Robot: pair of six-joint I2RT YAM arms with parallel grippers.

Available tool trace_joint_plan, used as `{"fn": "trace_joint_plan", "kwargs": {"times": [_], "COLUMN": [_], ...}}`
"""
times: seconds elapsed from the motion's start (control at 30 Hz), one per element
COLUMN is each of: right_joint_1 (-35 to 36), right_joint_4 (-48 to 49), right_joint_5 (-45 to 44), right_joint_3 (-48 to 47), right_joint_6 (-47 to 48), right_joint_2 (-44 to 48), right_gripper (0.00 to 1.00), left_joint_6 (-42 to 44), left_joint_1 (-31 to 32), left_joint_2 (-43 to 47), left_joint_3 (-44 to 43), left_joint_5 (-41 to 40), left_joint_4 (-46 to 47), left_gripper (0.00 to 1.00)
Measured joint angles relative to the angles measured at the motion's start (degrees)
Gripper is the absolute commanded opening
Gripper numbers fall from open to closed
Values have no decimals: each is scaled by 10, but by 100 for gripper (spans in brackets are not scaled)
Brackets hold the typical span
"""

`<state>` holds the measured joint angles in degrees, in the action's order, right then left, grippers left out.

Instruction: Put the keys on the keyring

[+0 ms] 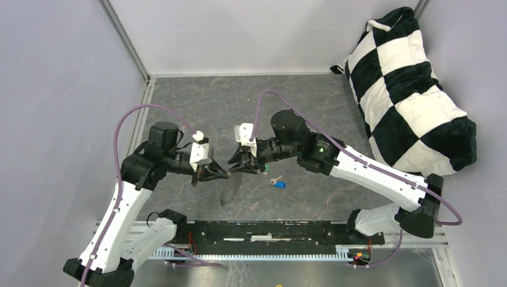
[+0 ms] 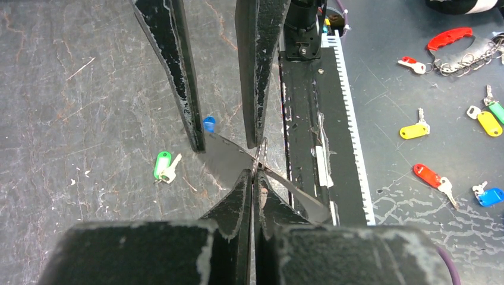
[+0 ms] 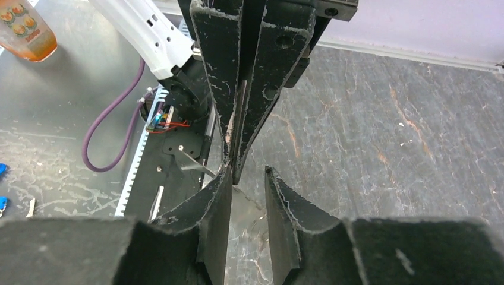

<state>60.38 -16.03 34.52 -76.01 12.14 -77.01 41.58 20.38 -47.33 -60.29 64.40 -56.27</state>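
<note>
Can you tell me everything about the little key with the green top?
The small silver metal key with a green plastic head lies flat on the dark grey scratched table. Its head is an oblong green tag with rounded ends; the short shiny blade sticks out beside it. Nothing holds or touches it but the table. The blue-headed key lies a little way off.

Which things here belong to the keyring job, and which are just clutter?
Job: keyring, pinched in the left gripper; green key; blue key.
Lying about: checkered pillow; spare tagged keys off to the side.
</note>
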Motion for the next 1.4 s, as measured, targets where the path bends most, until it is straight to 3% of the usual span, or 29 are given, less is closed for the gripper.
{"fn": "trace_joint_plan", "kwargs": {"times": [0.27, 0.5, 0.87, 1.4], "right_joint_1": [0, 0, 0, 2], "right_joint_4": [-47, -90, -89, -102], "right_joint_5": [-3, -16, -23, -3], "right_joint_3": [-31, -83, -84, -84], "right_joint_6": [11, 7, -15, -38], "right_joint_2": [-26, -56, -33, -53], "right_gripper": [35, 44, 53, 39], "left_joint_6": [2, 16, 23, 23], "left_joint_1": [0, 0, 0, 0], "left_joint_2": [-7, -7, -7, -7], "left_joint_3": [0, 0, 0, 0], "left_joint_5": [0, -11, -20, -36], "left_joint_4": [-5, -7, -7, 3], "left_gripper": [2, 2, 2, 2]}}
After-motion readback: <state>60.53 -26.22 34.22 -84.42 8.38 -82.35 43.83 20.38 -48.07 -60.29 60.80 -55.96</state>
